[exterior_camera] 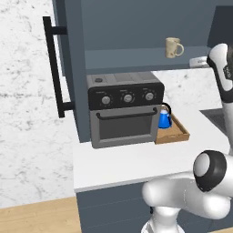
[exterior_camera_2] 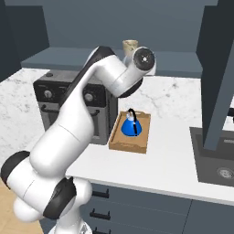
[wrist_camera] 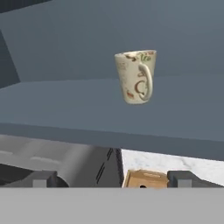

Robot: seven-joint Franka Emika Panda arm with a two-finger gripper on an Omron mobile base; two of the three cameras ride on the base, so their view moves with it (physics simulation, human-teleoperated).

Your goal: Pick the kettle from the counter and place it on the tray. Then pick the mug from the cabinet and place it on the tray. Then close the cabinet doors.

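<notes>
Seen from the base cameras: blue kettle [exterior_camera_2: 130, 127] upright inside the wooden tray [exterior_camera_2: 119, 145], tray lying on the white counter [exterior_camera: 136, 161] just to the right of the toaster oven [exterior_camera: 125, 109], touching or nearly touching the oven's side. Beige mug [wrist_camera: 136, 76] standing upright on the shelf of the open wall cabinet [exterior_camera: 136, 59], above and to the right of the oven, handle turned toward the hand camera and toward the right in the left base view. Cabinet door [exterior_camera: 68, 54] swung open to the left of the oven, long black bar handle [exterior_camera: 53, 66] facing outward. Second door panel [exterior_camera_2: 219, 77] open to the right of the oven, above a dark sink [exterior_camera_2: 215, 164] set in the counter. White arm [exterior_camera_2: 96, 100] raised over the oven, wrist lifted toward the shelf. Gripper [wrist_camera: 112, 180] low in the hand view, fingers [wrist_camera: 41, 179] spread wide apart, pinching nothing, aimed at the shelf with the mug well above and clear of them; corner of the tray showing between the tips, beside the oven.
</notes>
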